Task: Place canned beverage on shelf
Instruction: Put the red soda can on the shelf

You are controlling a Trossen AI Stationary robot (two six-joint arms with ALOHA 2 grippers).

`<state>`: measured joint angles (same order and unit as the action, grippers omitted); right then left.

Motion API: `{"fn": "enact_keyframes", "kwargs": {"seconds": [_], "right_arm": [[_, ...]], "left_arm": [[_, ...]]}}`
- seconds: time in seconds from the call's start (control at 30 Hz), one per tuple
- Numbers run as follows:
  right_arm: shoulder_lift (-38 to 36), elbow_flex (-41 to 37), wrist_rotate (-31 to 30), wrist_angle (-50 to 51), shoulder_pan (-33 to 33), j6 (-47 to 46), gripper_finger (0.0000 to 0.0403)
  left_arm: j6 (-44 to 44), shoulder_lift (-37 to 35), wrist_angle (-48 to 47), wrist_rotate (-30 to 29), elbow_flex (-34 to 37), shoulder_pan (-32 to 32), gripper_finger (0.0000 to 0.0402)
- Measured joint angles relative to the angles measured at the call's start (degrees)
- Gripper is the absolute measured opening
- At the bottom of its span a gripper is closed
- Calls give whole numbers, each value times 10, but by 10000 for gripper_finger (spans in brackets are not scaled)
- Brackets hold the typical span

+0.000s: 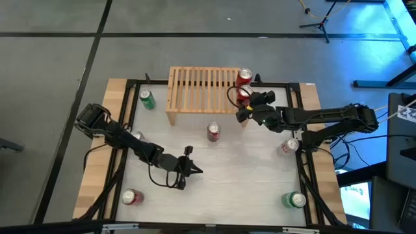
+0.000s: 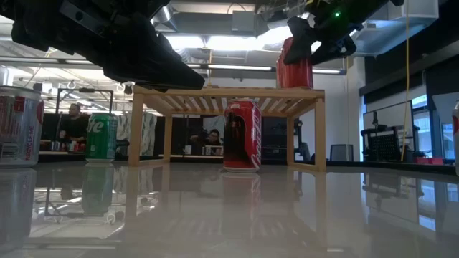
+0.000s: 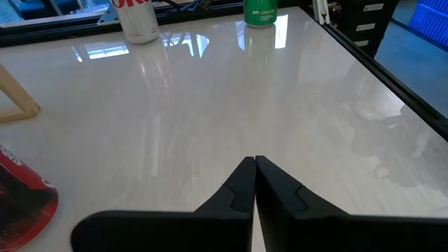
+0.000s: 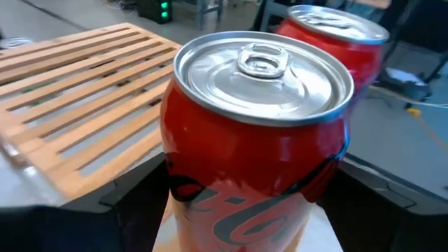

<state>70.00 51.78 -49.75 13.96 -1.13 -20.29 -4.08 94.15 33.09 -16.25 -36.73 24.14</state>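
Observation:
The light-wood slatted shelf (image 1: 203,90) stands at the table's far middle; it also shows in the low view (image 2: 226,93) and the right wrist view (image 4: 84,91). One red can (image 1: 244,77) stands on the shelf's far right corner (image 4: 334,31). My right gripper (image 1: 247,104) is shut on a second red can (image 1: 243,95) at the shelf's near right corner (image 4: 259,133). My left gripper (image 1: 197,171) is shut and empty over the table's near middle (image 3: 253,168). My right gripper pinches the red can's upper side wall (image 4: 183,178) between its two fingers (image 4: 133,199), one on either side. The fingers come about level from the table's right. The can is upright with its pull-tab top up; whether its bottom rests on the slats I cannot tell.
A red can (image 1: 213,132) stands on the table in front of the shelf (image 2: 242,134). A green can (image 1: 148,99) stands left of the shelf. More cans stand at the right (image 1: 289,146), near right (image 1: 294,199) and near left (image 1: 132,197). People sit beyond the table (image 2: 72,122).

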Motion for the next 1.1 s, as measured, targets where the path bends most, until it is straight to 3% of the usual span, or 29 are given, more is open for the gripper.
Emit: {"fn": "enact_keyframes", "kwargs": {"seconds": [1.1], "right_arm": [[0, 11, 13, 26, 0, -7, 326]], "left_arm": [[0, 0, 0, 0, 0, 0, 3]]}}
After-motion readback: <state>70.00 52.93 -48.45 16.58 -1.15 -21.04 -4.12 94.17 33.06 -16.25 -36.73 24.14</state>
